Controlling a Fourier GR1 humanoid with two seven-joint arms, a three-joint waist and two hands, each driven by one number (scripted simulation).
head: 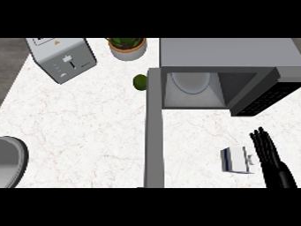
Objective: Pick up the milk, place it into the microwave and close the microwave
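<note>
Milk (237,160) lying on the surface (81,123), near-right.
Right hand (268,152) just beside it, fingers straight and apart from it; microwave (231,66) open beyond.

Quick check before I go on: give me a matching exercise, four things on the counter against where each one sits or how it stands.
Things:
1. milk carton
2. microwave
3. toaster
4. potted plant

Places or states:
A. far left corner of the counter
B. door swung open, cavity showing
C. beside the right hand, near edge
D. far edge, between toaster and microwave

Pairs: 1-C, 2-B, 3-A, 4-D
</note>
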